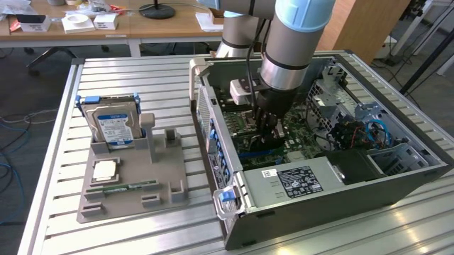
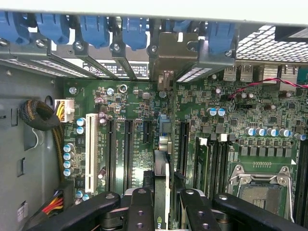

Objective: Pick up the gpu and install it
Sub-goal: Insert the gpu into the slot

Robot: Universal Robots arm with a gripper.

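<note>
On a slatted metal table [image 1: 57, 175] in a workshop, an open computer case [image 1: 341, 196] lies on the exterior view's right, a grey holder [image 1: 127, 180] with a hard drive [image 1: 114, 125] on its left. The gripper [image 1: 269, 135], inside the case, clamps the gpu [image 2: 162, 192] edge-on over the motherboard [image 2: 130, 101] slots. A slight misalignment with the slot could jam the card or bend its bracket.

The arm [image 1: 294, 40] comes down almost vertical into the open case, with its wrist pointing straight down. The gripper [image 1: 268, 130] is at the end, low inside the case, close above the board. In the wrist view the two black fingers [image 2: 142, 211] stand on both sides of the thin gpu [image 2: 162, 192], which is on its edge, and they clamp it.
</note>
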